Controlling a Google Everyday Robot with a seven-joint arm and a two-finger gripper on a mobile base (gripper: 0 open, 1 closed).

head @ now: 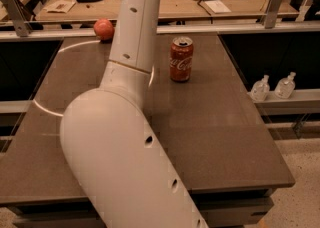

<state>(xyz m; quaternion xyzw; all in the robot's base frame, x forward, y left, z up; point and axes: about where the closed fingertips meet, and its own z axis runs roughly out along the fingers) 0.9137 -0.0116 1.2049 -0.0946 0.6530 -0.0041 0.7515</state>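
Coke can (181, 59) stands upright on the dark table (225, 137), toward its far edge, label facing the camera. The gripper is out of view: the white arm (125, 122) that carries it rises from the near left corner, bends at a thick elbow and runs out past the top edge, so the gripper lies somewhere above and beyond the can, and whether it is apart or together cannot be told. The can is just right of the arm's upper link, near it but apart. On the arm's other side, at the table's far left edge, sits a reddish round fruit (104, 29), well apart from the can. A thin pale arc (45, 109) curves across the left of the tabletop. Right of the table, on a low ledge, two small clear bottles (260, 88) stand side by side. Behind the table, a wooden workbench (250, 9) holds cables and papers.
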